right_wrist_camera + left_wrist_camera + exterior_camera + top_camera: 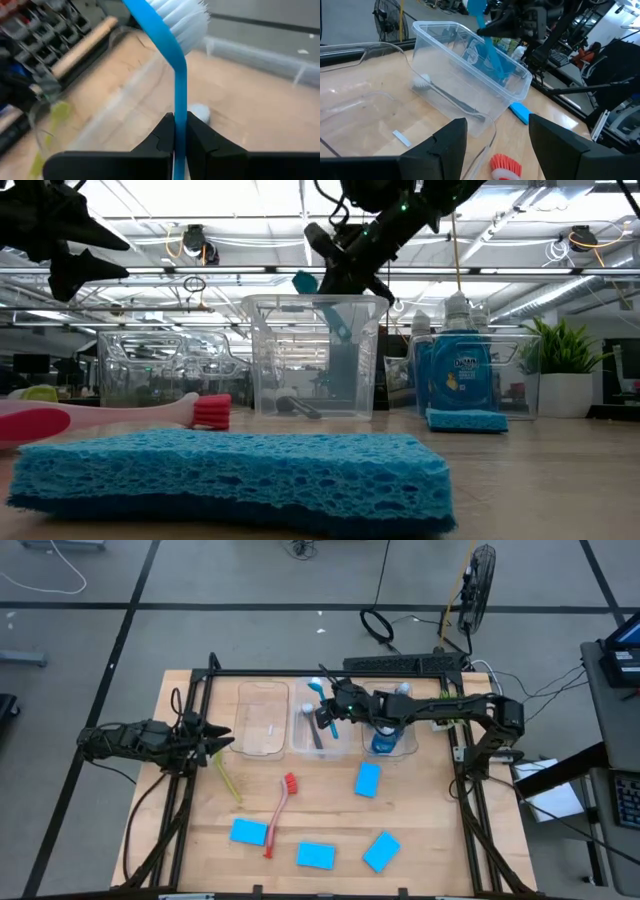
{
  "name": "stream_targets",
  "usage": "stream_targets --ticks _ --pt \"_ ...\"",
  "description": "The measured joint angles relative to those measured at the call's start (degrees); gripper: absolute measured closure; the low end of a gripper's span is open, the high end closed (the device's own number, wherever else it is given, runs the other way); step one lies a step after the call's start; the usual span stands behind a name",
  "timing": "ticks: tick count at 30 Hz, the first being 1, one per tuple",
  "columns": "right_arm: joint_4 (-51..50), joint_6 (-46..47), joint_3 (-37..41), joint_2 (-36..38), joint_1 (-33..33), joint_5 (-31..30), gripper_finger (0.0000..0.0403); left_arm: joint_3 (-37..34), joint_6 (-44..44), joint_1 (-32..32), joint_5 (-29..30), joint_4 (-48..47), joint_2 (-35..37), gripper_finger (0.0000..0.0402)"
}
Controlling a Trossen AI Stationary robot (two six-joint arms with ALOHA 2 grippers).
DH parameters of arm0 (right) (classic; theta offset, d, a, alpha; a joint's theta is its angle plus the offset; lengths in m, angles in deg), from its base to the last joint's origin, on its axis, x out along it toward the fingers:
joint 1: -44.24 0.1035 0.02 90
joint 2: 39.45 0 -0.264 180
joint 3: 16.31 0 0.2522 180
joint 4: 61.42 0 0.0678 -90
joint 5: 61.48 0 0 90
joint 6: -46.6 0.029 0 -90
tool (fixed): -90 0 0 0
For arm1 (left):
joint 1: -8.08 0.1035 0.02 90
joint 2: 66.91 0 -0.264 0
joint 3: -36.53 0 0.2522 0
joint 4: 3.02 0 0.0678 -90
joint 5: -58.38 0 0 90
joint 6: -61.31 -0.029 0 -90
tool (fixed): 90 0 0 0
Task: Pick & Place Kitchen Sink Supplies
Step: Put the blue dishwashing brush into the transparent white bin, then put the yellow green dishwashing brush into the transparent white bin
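Right gripper [328,718] is pinched tight on the blue brush [322,700], holding it bristles-up over the middle bin [304,745] so it can drop in beside the grey brush [445,95], while the left gripper [222,743], fingers spread, waits beside the left bin.

Three bins in a row at the table's back, supplies scattered in front.

The middle bin [318,730] holds one brush [313,729]; the right bin [392,733] holds bottles [385,736]. Four sponges [367,779] lie before the bins, with another brush [278,814] left of them and a third [226,776] before the left bin [262,720].
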Motion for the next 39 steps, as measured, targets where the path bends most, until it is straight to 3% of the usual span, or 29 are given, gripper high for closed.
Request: stream_targets --ticks 18,39 --pt "-1.5 0.4 0.0 -5.3 -0.3 4.7 0.0387 0.0 -0.3 0.0 0.3 0.0 0.0 0.0188" --pt "-0.6 0.6 0.0 -5.0 -0.3 4.6 0.0296 0.0 -0.3 0.0 0.9 -0.1 0.0 0.0188"
